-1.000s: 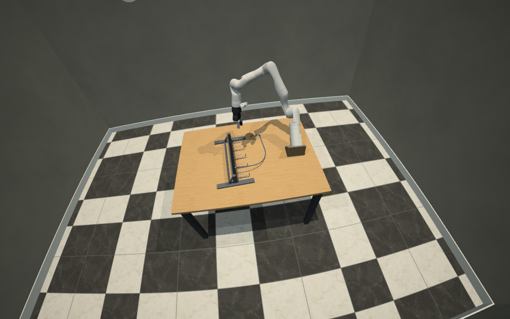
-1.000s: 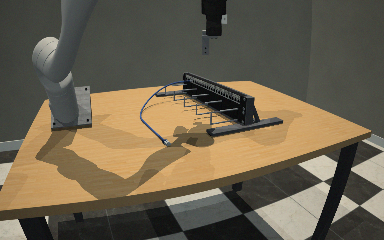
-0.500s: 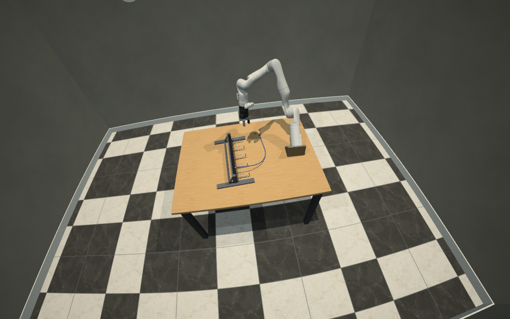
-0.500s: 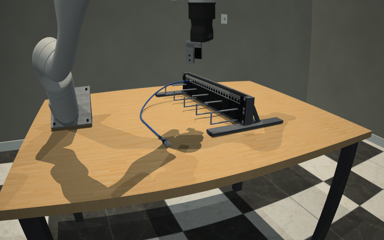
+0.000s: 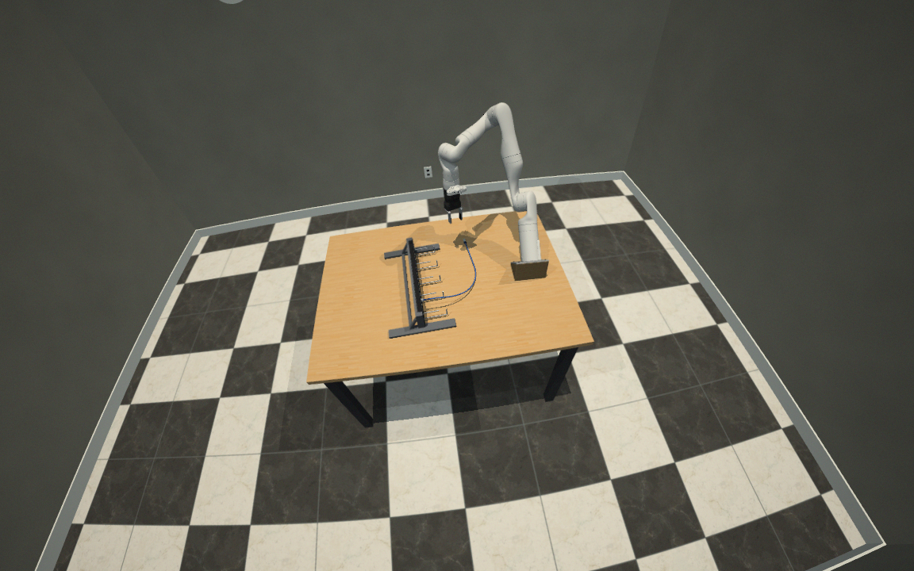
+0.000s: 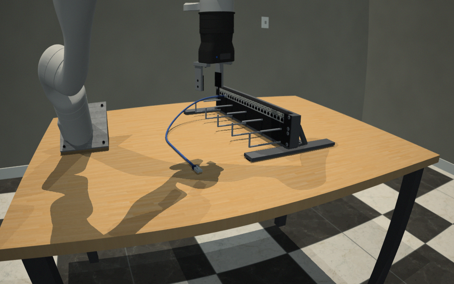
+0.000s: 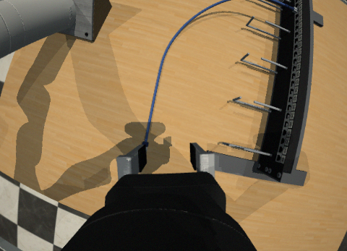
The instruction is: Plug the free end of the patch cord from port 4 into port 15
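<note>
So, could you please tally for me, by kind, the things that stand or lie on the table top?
Patch cord: 1
Rack with its port panel: 1
Robot arm on its base plate: 1
Total: 3

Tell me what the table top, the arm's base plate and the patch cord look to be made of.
Table top: light wood, satin finish, by its grain lines.
Base plate: brushed grey metal, probably; streaked matte face, bolts at the corners.
Patch cord: blue flexible jacket, likely plastic, ending in a pale plug.
</note>
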Robot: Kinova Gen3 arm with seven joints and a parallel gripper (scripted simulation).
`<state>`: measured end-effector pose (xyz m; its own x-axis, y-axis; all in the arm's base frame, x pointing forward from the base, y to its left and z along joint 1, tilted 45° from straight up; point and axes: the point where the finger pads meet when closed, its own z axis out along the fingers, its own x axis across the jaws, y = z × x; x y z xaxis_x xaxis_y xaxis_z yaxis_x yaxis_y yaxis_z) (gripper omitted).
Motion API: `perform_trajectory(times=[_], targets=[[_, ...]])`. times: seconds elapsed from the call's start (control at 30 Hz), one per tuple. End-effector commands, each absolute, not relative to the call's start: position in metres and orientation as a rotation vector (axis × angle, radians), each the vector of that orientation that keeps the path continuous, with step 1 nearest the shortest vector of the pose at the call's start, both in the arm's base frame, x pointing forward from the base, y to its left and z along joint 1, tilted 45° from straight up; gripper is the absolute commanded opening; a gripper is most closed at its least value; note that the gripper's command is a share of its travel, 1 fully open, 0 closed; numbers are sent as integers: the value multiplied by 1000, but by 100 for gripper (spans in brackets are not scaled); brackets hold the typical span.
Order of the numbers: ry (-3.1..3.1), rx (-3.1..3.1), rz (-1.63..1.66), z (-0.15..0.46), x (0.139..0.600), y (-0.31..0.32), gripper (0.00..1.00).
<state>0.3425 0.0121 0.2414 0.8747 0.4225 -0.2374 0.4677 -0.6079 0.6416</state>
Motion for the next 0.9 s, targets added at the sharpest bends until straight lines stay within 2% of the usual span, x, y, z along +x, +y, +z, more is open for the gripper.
perform_trajectory(times=[0.0,0.37,0.83,0.87], targets=[[599,2315,-59,243,335,7,100],[387,2334,-9,243,310,-21,100],[352,2335,0,243,306,-26,100],[352,2335,0,243,306,-26,0]])
